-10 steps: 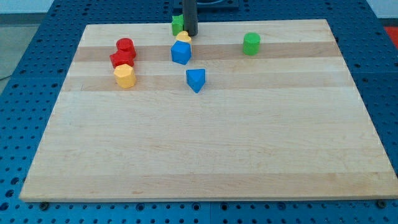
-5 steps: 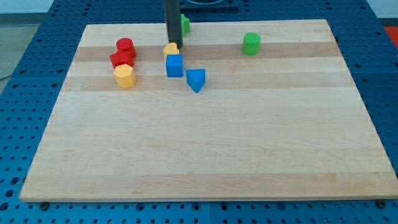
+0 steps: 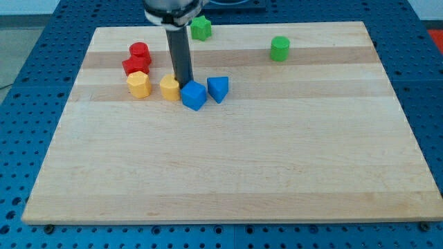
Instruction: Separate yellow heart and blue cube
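Note:
The yellow heart (image 3: 169,88) lies on the wooden board left of centre, touching the blue cube (image 3: 194,95) on its right. My tip (image 3: 185,82) stands just above the seam between them, toward the view's top, against both blocks. The dark rod rises from there to the view's top.
A blue triangular block (image 3: 218,89) sits right beside the blue cube. A yellow hexagonal block (image 3: 138,84) lies left of the heart, with two red blocks (image 3: 137,58) above it. Green blocks sit at the top centre (image 3: 201,28) and top right (image 3: 279,48).
My tip moved down and to the view's left, pushing the yellow heart and blue cube down the board. The heart now sits left of the cube, which is next to the blue triangular block.

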Robot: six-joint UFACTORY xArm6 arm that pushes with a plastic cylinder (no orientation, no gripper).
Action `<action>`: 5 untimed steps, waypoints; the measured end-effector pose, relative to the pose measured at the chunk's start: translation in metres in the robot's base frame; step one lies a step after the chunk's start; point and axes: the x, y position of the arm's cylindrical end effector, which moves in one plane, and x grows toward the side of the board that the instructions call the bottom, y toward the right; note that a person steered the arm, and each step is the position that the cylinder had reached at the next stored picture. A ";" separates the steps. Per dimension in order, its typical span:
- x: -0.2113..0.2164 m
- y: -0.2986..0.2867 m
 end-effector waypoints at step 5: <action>-0.018 -0.010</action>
